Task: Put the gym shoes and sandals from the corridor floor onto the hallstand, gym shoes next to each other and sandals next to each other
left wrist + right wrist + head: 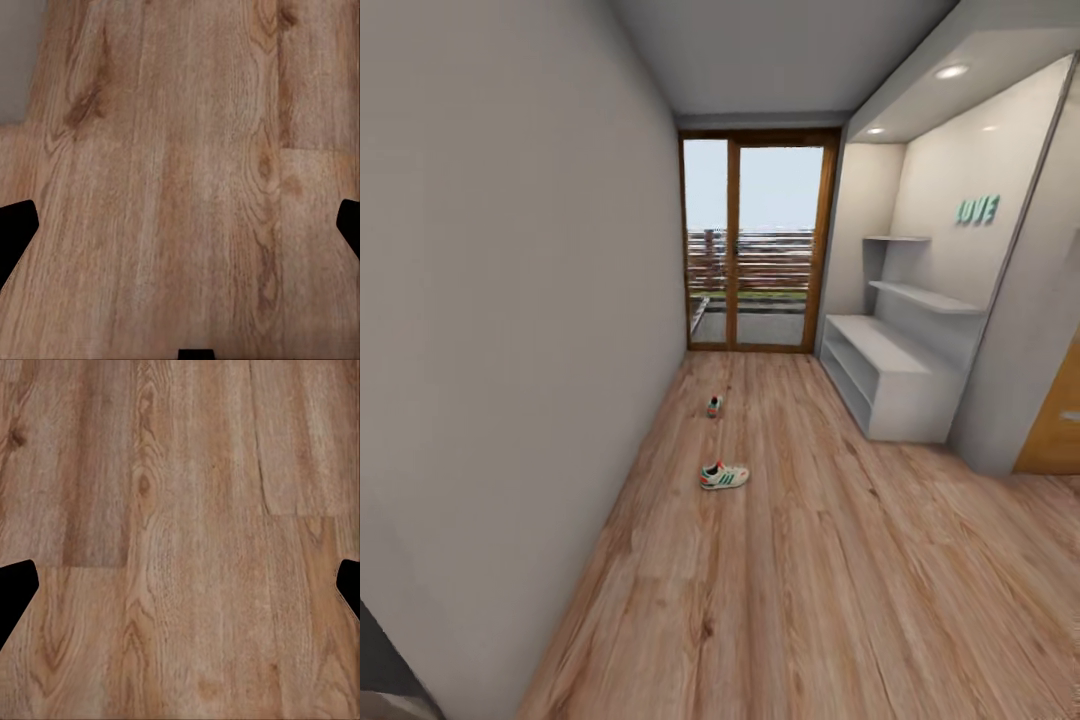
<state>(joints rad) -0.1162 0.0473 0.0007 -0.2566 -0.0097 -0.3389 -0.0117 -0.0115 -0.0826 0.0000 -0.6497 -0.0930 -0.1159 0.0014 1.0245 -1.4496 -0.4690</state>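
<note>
You're on the approach: drive to the near shoe [724, 476] at 12 o'clock; left gripper [180, 225] and right gripper [180, 585] gape, empty.

Two gym shoes lie on the corridor floor [840, 580], well apart: the nearer gym shoe [724, 476] in front, the farther gym shoe [714, 406] behind it, toward the glass door [757, 245] at the corridor's end. The hallstand [885, 375] stands against the right wall (stepped shelves [920, 295] above it). A bare wall [510, 330] runs along the left.
</note>
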